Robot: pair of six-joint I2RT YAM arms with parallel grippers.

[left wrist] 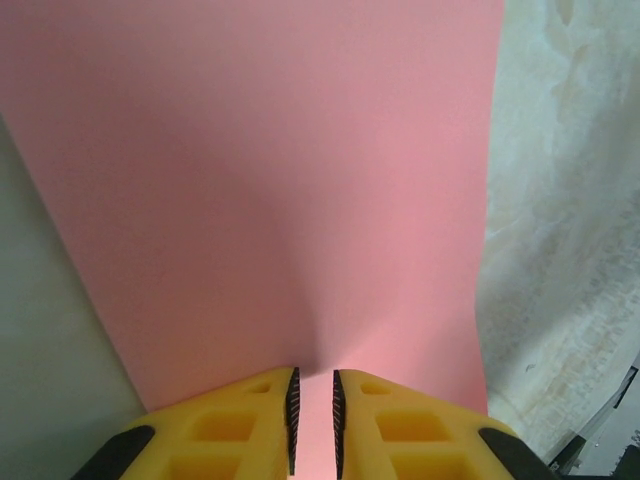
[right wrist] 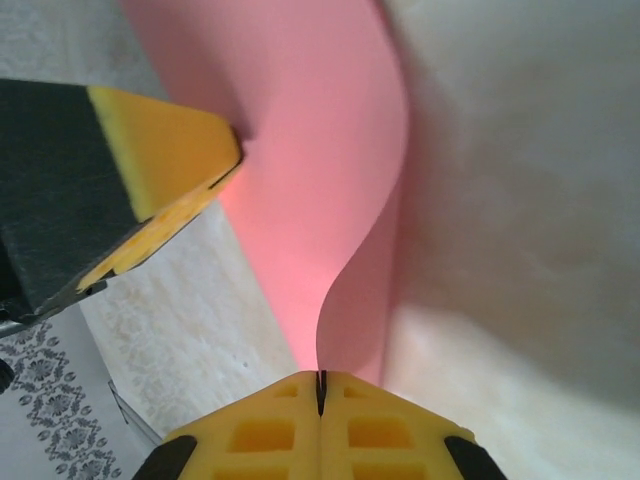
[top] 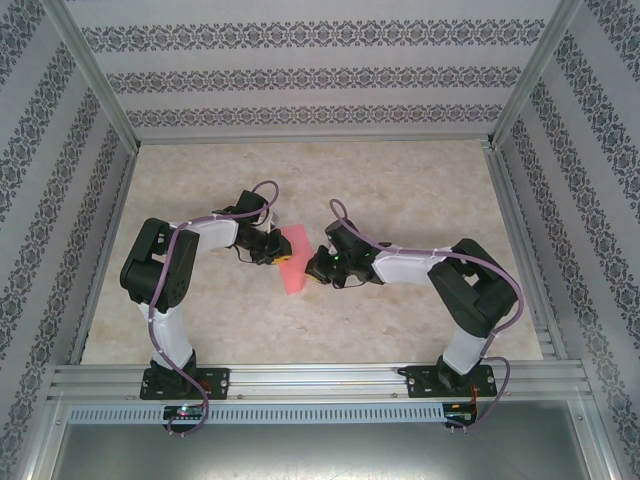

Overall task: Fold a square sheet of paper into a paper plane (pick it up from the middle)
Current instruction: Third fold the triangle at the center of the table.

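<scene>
Top external: paper caught in right gripper only, over the bench. Left wrist: jaws nearly together, over paper, sheet spread ahead. Right wrist: jaws pressed together on paper's curled edge, just ahead.

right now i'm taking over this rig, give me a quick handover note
left gripper: part open over one edge of the salmon-pink sheet of paper.
right gripper: shut on the sheet's edge on its own side.
Paper: held by the right gripper only over the middle of the table, bowed into a curve.
Done: sheet gripped by the right arm only.
Left: the folds. No plane shape or sharp crease can be made out yet.
</scene>
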